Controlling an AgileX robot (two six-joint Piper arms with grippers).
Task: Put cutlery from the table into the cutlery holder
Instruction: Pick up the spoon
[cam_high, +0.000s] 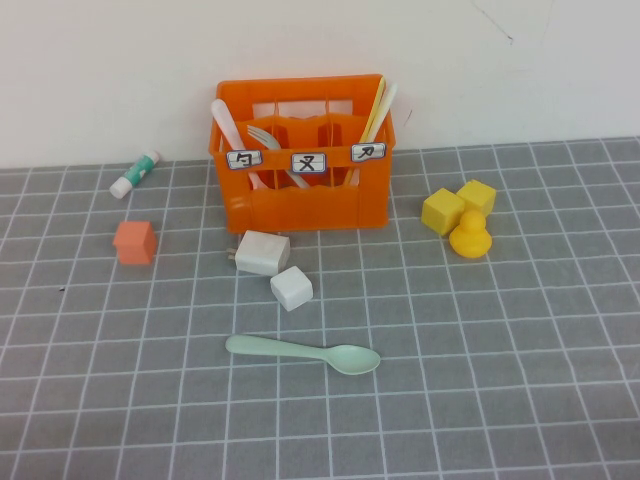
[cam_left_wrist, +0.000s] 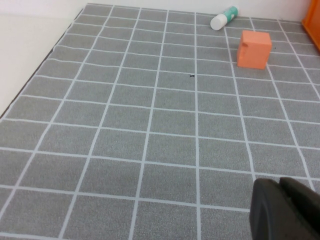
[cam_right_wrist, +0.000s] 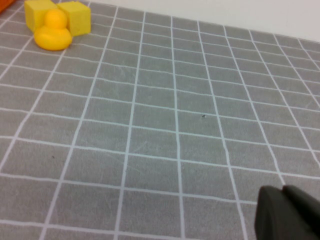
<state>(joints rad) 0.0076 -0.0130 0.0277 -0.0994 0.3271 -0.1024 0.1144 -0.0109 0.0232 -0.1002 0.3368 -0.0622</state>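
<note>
The cutlery holder bears three white labels, each with one black character, 勺, 叉 and 刀.

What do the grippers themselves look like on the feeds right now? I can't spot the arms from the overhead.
Little shows. The high view has neither arm in frame. In each wrist view only a corner of the gripper appears: the left gripper and the right gripper are both dark, near-black, matte, with rounded edges and a seam between two parts. No cables, markings or labels are visible.

High view overlooks table; wrist views skim it.
</note>
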